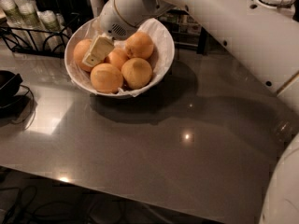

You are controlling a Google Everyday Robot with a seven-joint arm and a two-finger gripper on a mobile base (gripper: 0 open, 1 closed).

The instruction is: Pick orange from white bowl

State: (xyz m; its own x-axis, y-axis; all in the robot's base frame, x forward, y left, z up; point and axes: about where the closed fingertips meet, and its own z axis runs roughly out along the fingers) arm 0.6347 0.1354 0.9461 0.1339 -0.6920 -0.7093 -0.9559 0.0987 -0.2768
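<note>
The gripper point(97, 51) is hanging inside the white bowl point(163, 50), over the bowl's left half, and is slanting down from the back rim toward the front-left wall. Whether it is spread or pressed together I cannot tell. The orange point(79, 54) it seems to be addressing is sitting against the bowl's left wall, just beside the gripper and partly hidden behind it, possibly touching it. A smaller orange point(117, 58) is lying at the bowl's middle, just on the gripper's other side. The grasp is probably depending on the gripper settling toward the left-wall fruit, away from the middle one.
</note>
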